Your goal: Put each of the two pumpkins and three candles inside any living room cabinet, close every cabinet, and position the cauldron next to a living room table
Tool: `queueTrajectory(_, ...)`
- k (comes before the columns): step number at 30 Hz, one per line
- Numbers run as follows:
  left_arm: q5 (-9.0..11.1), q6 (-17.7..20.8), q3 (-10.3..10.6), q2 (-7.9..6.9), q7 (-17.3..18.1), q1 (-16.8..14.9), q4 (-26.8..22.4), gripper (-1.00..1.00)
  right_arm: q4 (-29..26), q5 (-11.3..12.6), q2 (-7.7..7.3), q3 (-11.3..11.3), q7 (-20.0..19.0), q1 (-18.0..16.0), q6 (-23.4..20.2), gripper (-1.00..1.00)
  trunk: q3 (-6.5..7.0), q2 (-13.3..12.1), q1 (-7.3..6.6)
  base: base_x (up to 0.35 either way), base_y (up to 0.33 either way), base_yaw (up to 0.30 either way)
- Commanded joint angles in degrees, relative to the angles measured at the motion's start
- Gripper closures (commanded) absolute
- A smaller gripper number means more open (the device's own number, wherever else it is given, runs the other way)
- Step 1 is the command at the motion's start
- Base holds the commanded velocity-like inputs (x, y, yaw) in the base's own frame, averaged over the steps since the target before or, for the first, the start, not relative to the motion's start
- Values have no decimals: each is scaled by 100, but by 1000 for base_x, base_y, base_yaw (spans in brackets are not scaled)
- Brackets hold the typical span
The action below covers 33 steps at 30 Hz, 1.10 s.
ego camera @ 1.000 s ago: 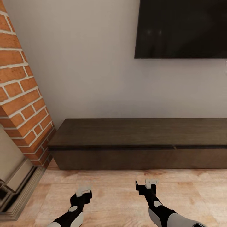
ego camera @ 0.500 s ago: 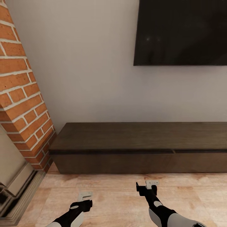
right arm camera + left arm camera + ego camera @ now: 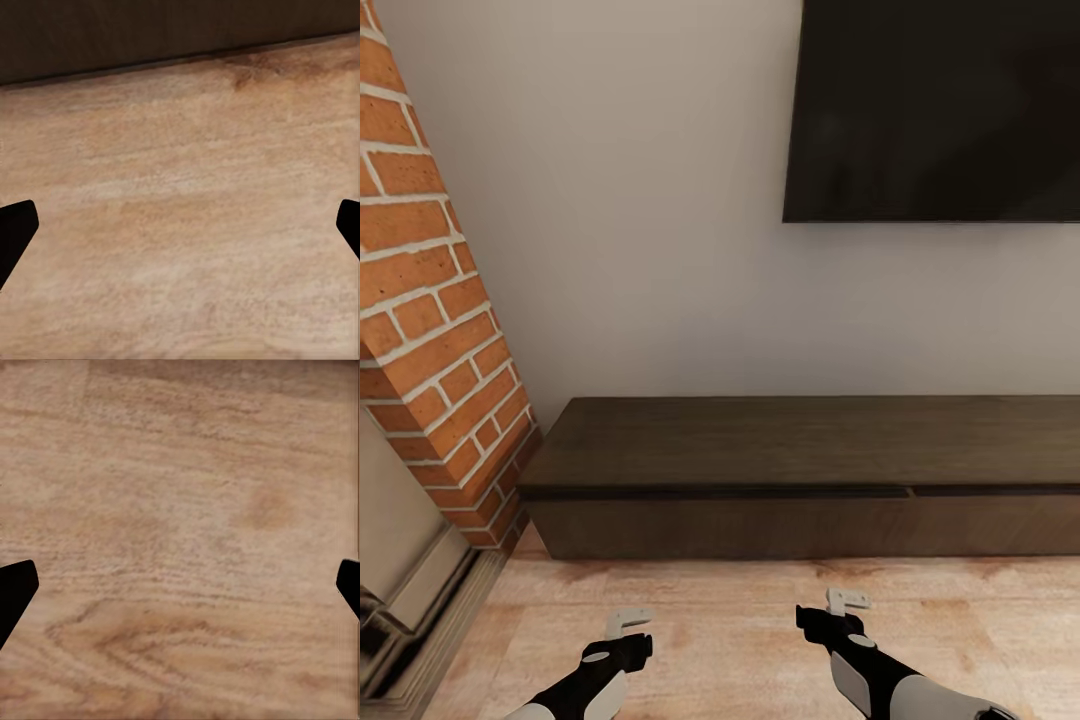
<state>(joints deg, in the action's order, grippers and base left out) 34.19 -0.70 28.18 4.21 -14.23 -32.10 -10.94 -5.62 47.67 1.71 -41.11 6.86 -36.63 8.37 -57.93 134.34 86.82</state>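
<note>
The long dark-brown cabinet (image 3: 800,470) stands against the wall ahead, its flat fronts flush and shut. Its base also crosses the right wrist view as a dark band (image 3: 150,37) above the wood floor. My left gripper (image 3: 628,625) hangs open over the floor in front of the cabinet's left part, and its wrist view shows bare floorboards between the spread fingertips (image 3: 15,592). My right gripper (image 3: 838,606) is open too, a short way from the cabinet front, with nothing between its fingertips (image 3: 15,232). The pumpkins, candles, cauldron and table are out of view.
A red brick fireplace (image 3: 430,300) with a stepped stone hearth (image 3: 410,600) juts out at the left, touching the cabinet's left end. A black TV (image 3: 940,100) hangs on the wall above the cabinet. Light wood floor (image 3: 740,650) lies under both arms.
The whole picture has slid downward, so the camera moved. Both arms sit slightly lower in the view, the right one pulled back a little. Both grippers stay open.
</note>
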Motion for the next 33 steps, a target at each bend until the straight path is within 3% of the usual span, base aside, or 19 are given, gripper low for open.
queueTrajectory(1,52,-8,48,-1,-36,-3,0,-100,-1,48,0,-44,22,-2,7,-100,14,-40,-24,0,0,0)
queueTrajectory(33,58,-17,64,1,-45,0,13,-100,-9,-28,-4,-79,26,-2,5,-100,588,-1323,-726,0,0,0)
